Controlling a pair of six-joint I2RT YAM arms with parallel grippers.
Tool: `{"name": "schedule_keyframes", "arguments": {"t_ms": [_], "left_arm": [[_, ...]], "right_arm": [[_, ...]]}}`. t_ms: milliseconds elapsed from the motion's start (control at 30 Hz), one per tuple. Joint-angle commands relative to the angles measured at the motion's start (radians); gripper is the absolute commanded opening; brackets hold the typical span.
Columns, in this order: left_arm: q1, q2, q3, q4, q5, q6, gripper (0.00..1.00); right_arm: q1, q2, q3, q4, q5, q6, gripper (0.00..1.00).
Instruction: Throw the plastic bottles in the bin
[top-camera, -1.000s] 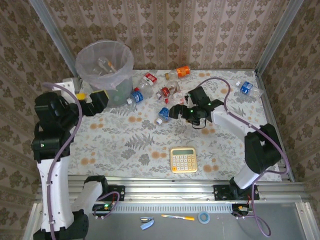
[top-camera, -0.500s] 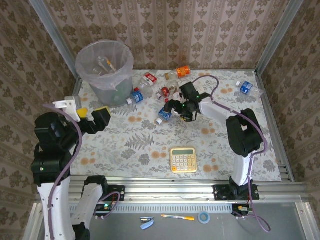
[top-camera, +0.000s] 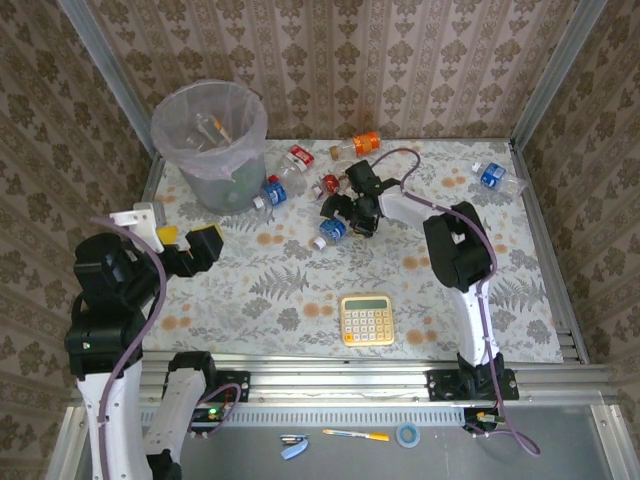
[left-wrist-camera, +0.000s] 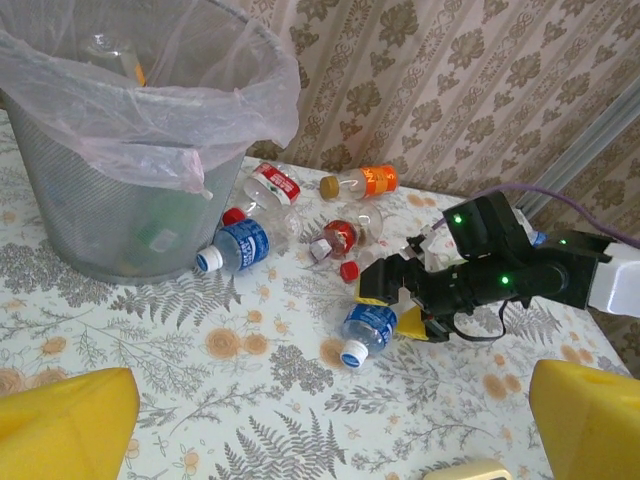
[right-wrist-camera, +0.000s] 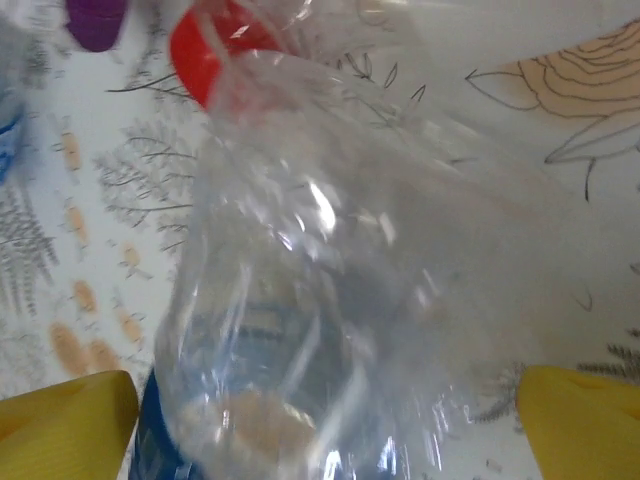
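While the jaws of the right arm stand open astride it, one crushed blue-labelled plastic bottle lies on the surface between the pads, long axis running away from them. Left arm: jaws open, empty, well apart. Bin: far left corner.

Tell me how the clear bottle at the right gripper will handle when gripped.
The bottle looks crumpled and thin-walled, so it will probably buckle further when squeezed. The tablecloth shows through it, so it is likely empty and very light. Its glossy plastic may slip.
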Motion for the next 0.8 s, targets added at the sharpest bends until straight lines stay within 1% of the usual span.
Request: {"name": "schedule_keyframes", "arguments": {"t_ms": [0, 67, 267, 367, 467, 500, 600, 667, 767], "left_arm": [[-0.005, -0.022, -0.047, 0.034, 0.039, -0.026, 1.00], [-0.009, -0.035, -0.075, 0.056, 0.041, -0.038, 1.00], [-0.028, -0.055, -0.148, 0.111, 0.061, -0.079, 1.00], [-0.055, -0.057, -0.198, 0.154, 0.074, -0.106, 1.00], [-0.107, -0.062, -0.255, 0.219, 0.069, -0.135, 1.00], [-0.134, -0.062, -0.272, 0.242, 0.059, -0.141, 1.00], [-0.229, -0.061, -0.318, 0.296, 0.012, -0.153, 1.00], [-0.306, -0.056, -0.347, 0.327, -0.029, -0.153, 1.00], [-0.449, -0.036, -0.386, 0.373, -0.115, -0.139, 1.00]], "right_arm": [[0.015, 0.041, 0.048, -0.033, 0.055, 0.029, 0.96], [0.017, 0.053, 0.060, -0.034, 0.053, 0.029, 0.92], [0.017, 0.024, 0.013, -0.011, 0.042, 0.020, 0.76], [0.018, -0.010, -0.032, 0.012, 0.032, 0.013, 0.66], [0.019, -0.056, -0.089, 0.047, 0.031, 0.009, 0.58], [0.021, -0.078, -0.116, 0.070, 0.028, 0.008, 0.56], [0.024, -0.152, -0.188, 0.120, 0.031, 0.005, 0.55], [0.027, -0.207, -0.229, 0.145, 0.032, 0.000, 0.55], [0.028, -0.290, -0.274, 0.172, 0.026, -0.009, 0.55]]}}
